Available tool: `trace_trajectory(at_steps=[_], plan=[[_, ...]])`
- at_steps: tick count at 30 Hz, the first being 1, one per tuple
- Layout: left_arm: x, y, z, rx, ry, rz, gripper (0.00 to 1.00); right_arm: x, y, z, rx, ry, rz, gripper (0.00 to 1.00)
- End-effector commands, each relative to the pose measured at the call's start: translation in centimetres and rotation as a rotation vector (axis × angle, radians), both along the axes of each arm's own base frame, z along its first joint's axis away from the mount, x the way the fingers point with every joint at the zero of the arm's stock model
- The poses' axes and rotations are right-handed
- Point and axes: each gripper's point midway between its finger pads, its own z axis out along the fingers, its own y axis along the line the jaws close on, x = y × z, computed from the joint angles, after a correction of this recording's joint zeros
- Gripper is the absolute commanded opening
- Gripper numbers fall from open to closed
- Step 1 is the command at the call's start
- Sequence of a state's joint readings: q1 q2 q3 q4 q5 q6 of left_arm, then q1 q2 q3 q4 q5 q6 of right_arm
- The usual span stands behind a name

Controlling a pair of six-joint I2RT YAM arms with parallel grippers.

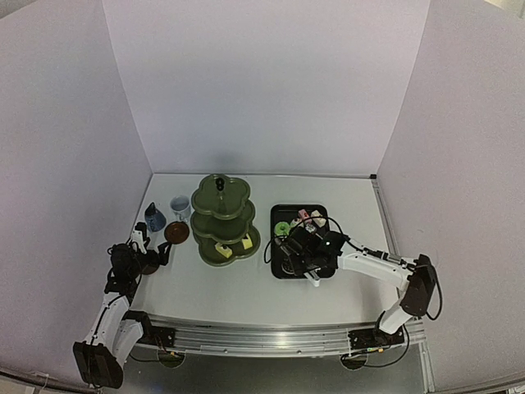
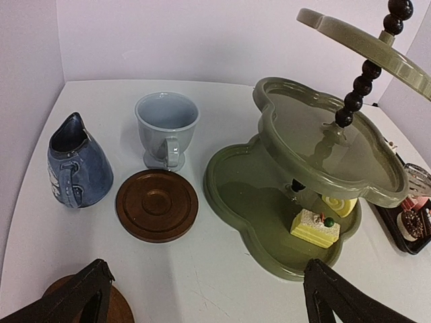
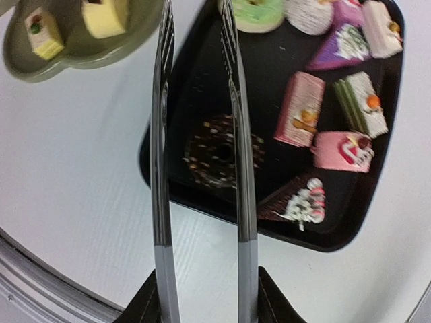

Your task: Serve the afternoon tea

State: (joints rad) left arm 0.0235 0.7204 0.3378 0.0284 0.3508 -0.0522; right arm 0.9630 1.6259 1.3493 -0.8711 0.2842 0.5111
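The olive-green three-tier stand (image 1: 223, 220) (image 2: 249, 182) carries two yellow cakes (image 2: 314, 227) on its bottom tier. A dark-blue jug (image 2: 77, 168), a pale cup (image 2: 166, 128) and a brown saucer (image 2: 157, 204) stand to its left. My left gripper (image 2: 209, 296) (image 1: 144, 248) hangs open over the table, and a second saucer (image 2: 122, 311) lies by its left finger. My right gripper (image 3: 205, 296) (image 1: 305, 250) is shut on metal tongs (image 3: 239, 168). The tongs' arms stand apart, above a chocolate ring cake (image 3: 214, 151) on the black tray (image 3: 269, 81). Their tips run out of view.
Several pink, green and purple cakes (image 3: 303, 108) fill the far part of the black tray (image 1: 276, 271). The stand's bottom tier (image 3: 74, 57) lies just left of the tray. White walls close in the table on three sides. A metal rail runs along the near edge.
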Motion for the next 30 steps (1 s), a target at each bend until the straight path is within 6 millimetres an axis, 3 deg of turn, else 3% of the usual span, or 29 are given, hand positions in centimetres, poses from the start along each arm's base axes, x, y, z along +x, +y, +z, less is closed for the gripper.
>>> trace_trajectory(at_steps=[1, 7, 19, 23, 25, 30], plan=[[0.1, -0.3, 0.6, -0.003, -0.035, -0.02, 1.0, -1.0, -4.8, 1.0, -0.049, 0.035, -0.17, 0.38], [0.1, -0.3, 0.6, -0.004, -0.036, -0.023, 1.0, -2.0, -6.9, -0.3, -0.07, 0.108, -0.248, 0.4], [0.1, -0.3, 0.6, 0.0, -0.039, -0.027, 1.0, -0.2, -4.4, -1.5, -0.058, 0.14, -0.21, 0.4], [0.1, -0.4, 0.6, 0.0, -0.038, -0.027, 1.0, 0.2, -4.7, -2.3, -0.079, 0.15, -0.225, 0.4], [0.1, -0.4, 0.6, 0.0, -0.037, -0.027, 1.0, 0.4, -4.8, -2.5, -0.085, 0.151, -0.23, 0.35], [0.1, -0.3, 0.6, 0.001, -0.036, -0.027, 0.99, 0.9, -4.7, -2.0, -0.082, 0.134, -0.23, 0.12]])
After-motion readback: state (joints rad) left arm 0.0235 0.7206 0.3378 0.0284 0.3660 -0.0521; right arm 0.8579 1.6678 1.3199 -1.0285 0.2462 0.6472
